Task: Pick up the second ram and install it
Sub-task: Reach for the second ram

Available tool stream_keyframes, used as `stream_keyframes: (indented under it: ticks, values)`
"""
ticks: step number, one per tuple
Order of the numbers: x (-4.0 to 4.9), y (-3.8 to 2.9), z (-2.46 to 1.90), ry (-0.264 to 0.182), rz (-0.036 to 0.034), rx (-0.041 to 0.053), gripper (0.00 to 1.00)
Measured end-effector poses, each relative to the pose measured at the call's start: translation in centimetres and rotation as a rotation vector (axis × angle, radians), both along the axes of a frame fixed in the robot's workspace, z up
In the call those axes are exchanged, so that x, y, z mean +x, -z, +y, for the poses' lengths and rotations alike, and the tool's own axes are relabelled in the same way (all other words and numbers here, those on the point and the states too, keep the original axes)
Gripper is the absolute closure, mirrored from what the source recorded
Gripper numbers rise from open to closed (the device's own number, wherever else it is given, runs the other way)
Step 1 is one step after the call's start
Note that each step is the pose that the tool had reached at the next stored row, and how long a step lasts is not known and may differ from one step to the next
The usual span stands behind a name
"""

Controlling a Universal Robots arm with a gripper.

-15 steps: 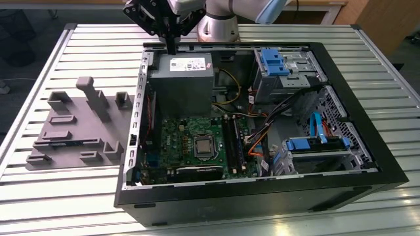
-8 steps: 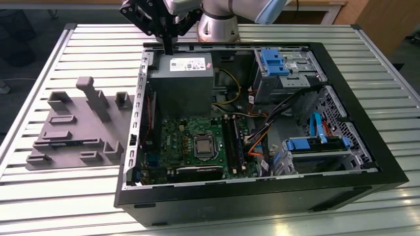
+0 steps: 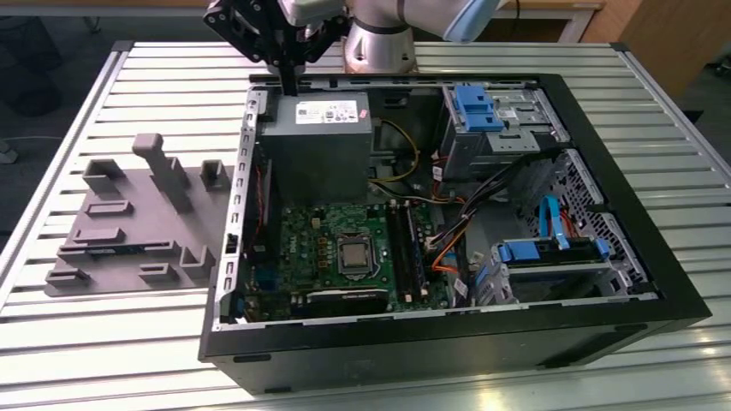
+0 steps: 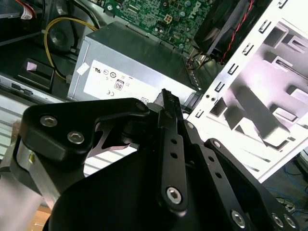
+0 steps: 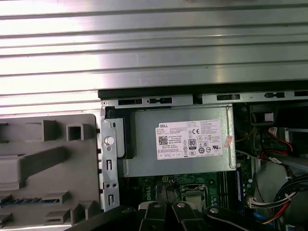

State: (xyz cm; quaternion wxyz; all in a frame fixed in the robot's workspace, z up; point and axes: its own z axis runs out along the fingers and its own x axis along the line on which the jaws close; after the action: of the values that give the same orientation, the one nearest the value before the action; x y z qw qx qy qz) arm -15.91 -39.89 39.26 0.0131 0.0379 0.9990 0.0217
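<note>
We see the gripper point(image 3: 291, 84) pinched closed, empty, above the power supply point(image 3: 314, 141). The second ram point(image 5: 24, 200) seems to lie in the grey tray point(image 5: 82, 163) beside the power supply. 1 risk: reaching it closed, the tips would strike the stick, not straddle it.

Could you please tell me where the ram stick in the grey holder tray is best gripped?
Grip the ram stick by its exposed long upper edge, bringing the tool straight down from above and closing across its thin flat faces. It appears to stand on edge in a slot of the grey holder tray, so its sides are walled in.
</note>
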Motion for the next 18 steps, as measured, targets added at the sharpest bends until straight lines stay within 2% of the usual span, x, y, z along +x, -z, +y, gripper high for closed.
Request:
stream_keyframes:
  ticks: [18]
  values:
    - [-0.94, 0.09, 0.00, 0.000, 0.0005, 0.0000, 0.89]
